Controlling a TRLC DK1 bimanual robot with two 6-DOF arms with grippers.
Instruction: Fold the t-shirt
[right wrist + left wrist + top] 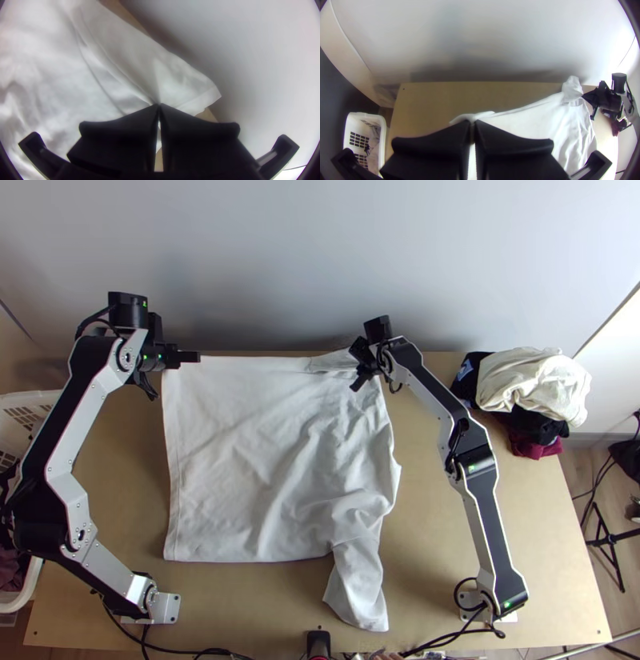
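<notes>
White t-shirt (256, 460): spread, rumpled, across the wooden table's (432, 508) middle | left gripper (472, 122): pinching the hem corner near table's far edge | right gripper (159, 104): pinching cloth beside the sleeve, same edge | we likely hold both ends to fold that side evenly | clothes pile (532, 384): table's far right
</notes>
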